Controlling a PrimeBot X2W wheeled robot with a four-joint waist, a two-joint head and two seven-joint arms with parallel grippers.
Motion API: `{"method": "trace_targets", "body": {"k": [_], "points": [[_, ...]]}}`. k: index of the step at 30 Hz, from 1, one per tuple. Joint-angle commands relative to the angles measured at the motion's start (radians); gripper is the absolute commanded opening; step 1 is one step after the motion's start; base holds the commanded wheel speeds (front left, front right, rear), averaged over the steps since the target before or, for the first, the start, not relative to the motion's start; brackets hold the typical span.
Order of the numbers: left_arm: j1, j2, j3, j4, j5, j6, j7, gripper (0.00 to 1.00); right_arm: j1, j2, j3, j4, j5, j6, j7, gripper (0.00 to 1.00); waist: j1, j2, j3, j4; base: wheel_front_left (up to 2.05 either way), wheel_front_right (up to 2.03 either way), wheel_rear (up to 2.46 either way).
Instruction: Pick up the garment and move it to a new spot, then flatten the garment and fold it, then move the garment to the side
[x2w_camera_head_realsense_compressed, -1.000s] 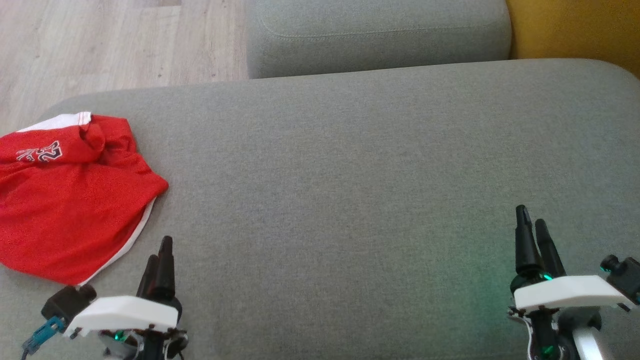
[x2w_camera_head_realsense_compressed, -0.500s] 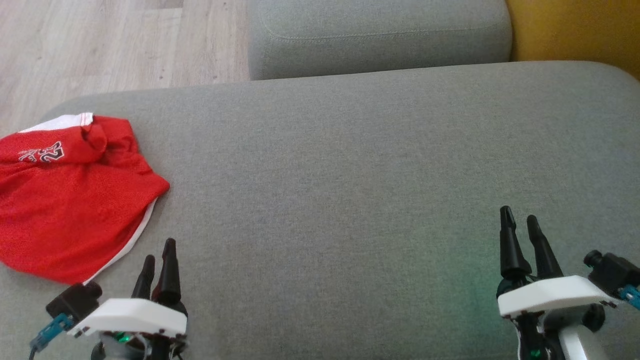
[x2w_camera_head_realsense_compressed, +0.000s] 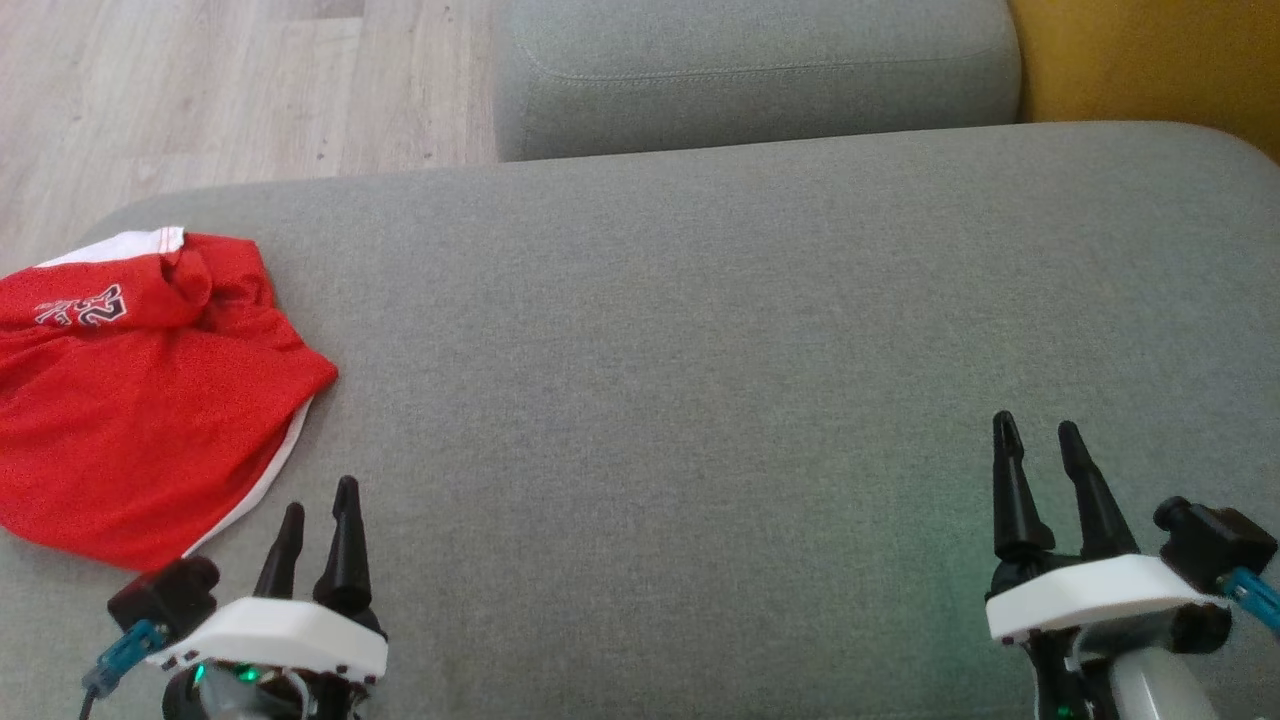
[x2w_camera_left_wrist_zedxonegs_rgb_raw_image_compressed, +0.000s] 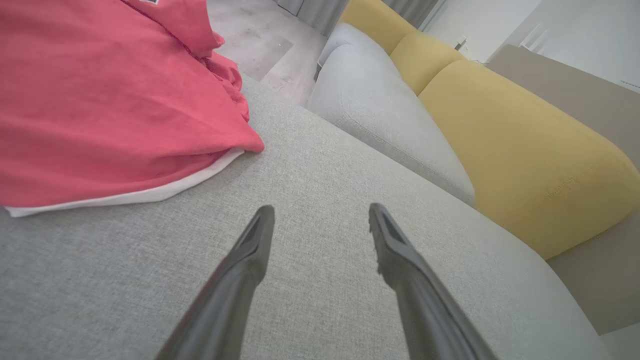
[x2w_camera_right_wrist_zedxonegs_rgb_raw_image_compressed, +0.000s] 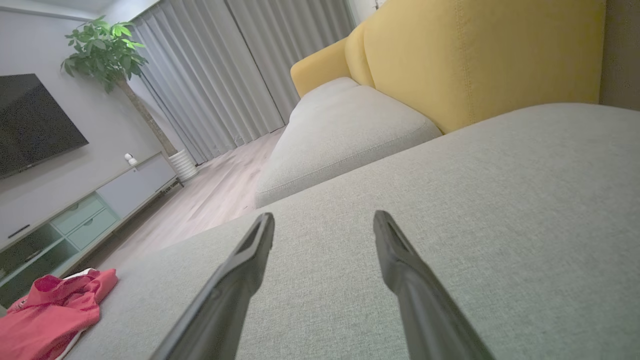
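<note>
Head view: red garment (x2w_camera_head_realsense_compressed: 140, 400), crumpled, white trim, lies at the left end of the grey seat (x2w_camera_head_realsense_compressed: 700, 330). Left claw (x2w_camera_head_realsense_compressed: 320, 497) over the seat's near-left part, spread, empty, near the garment's hem but not touching it. Right claw (x2w_camera_head_realsense_compressed: 1036, 425) over the seat's near-right part, spread, empty.

Left wrist view: claw (x2w_camera_left_wrist_zedxonegs_rgb_raw_image_compressed: 321, 209) spread above bare seat (x2w_camera_left_wrist_zedxonegs_rgb_raw_image_compressed: 325, 150); garment (x2w_camera_left_wrist_zedxonegs_rgb_raw_image_compressed: 100, 110) on the seat just past the fingers.

Right wrist view: claw (x2w_camera_right_wrist_zedxonegs_rgb_raw_image_compressed: 324, 215) spread over bare seat (x2w_camera_right_wrist_zedxonegs_rgb_raw_image_compressed: 500, 200); garment (x2w_camera_right_wrist_zedxonegs_rgb_raw_image_compressed: 45, 315) at the seat's left end.
</note>
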Motion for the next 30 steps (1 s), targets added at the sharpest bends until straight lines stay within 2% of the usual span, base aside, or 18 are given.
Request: {"method": "trace_targets", "body": {"k": [1, 30], "points": [[-0.021, 0.01, 0.018, -0.034, 0.037, 0.004, -0.019, 1.0, -0.017, -0.01, 0.016, -0.041, -0.041, -0.001, -0.018, 1.0, 0.0, 0.0, -0.001, 0.001, 0.0, 0.0, 0.0], [-0.006, 0.006, 0.01, -0.038, 0.385, 0.009, -0.101, 1.0, -0.007, -0.009, 0.061, 0.011, -0.335, -0.001, -0.101, 1.0, 0.0, 0.0, -0.006, 0.01, 0.0, 0.0, 0.0]]}}
